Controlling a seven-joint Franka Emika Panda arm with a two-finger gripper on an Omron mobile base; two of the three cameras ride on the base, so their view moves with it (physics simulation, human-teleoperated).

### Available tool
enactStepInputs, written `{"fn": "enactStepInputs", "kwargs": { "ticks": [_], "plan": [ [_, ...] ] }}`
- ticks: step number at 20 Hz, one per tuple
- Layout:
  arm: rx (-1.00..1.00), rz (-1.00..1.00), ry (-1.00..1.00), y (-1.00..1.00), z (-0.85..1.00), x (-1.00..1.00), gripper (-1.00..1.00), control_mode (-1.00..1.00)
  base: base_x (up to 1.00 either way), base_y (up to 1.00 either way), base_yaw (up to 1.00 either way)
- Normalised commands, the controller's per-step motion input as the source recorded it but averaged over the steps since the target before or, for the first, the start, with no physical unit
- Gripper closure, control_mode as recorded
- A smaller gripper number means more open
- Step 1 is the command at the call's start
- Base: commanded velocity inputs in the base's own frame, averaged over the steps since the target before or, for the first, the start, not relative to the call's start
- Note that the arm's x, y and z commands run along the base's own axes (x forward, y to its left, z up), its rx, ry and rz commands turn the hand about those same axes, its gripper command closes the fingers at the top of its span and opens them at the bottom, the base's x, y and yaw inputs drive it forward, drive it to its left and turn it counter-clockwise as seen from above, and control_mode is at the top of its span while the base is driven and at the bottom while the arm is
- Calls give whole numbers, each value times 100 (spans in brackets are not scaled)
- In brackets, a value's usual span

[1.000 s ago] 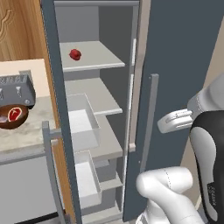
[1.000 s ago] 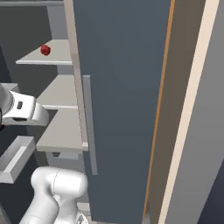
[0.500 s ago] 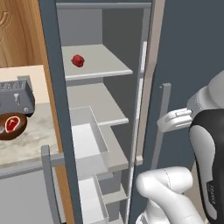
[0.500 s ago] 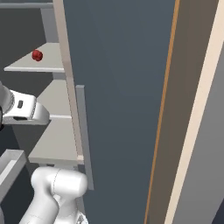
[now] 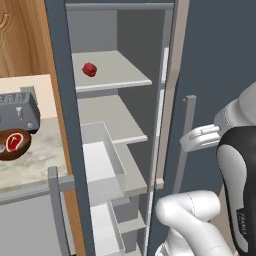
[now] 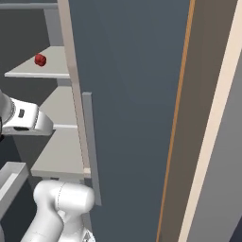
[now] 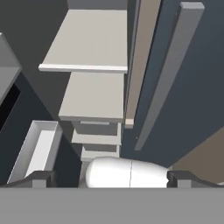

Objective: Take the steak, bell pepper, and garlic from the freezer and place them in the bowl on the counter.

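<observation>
The freezer (image 5: 120,30) stands open. A small red bell pepper (image 5: 89,69) lies on its upper shelf, and the same bell pepper (image 6: 40,59) appears at the far left of the right base view. On the counter (image 5: 30,167) sits the dark bowl (image 5: 7,152) with the steak (image 5: 13,141) inside. A small pale shape beside the steak is cut off by the frame edge, so I cannot tell if it is the garlic. My gripper (image 7: 111,178) is open and empty, looking down past the lower shelves. My hand (image 5: 200,137) hangs in front of the freezer.
The closed neighbouring door (image 6: 132,94) with its long grey handle (image 5: 187,135) stands close to the right of my hand. A clear drawer (image 5: 102,160) juts out of the freezer. A steel toaster (image 5: 17,111) sits behind the bowl. Wooden cupboards (image 5: 20,40) rise at the back left.
Both base views have shifted a little and drawn closer to the freezer, so the camera moved. The pepper, steak and bowl lie as before. The gripper has stayed open.
</observation>
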Motion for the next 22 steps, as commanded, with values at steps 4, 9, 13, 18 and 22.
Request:
{"fn": "enactStepInputs", "kwargs": {
  "ticks": [4,9,13,18,22],
  "plan": [
    [0,0,0,0,0,0,-100,100,18,20,0],
    [0,0,0,0,0,0,-100,100,12,35,0],
    [0,0,0,0,0,0,-100,100,7,29,0],
    [0,0,0,0,0,0,-100,100,34,14,0],
    [0,0,0,0,0,0,-100,100,38,20,0]
  ]
}}
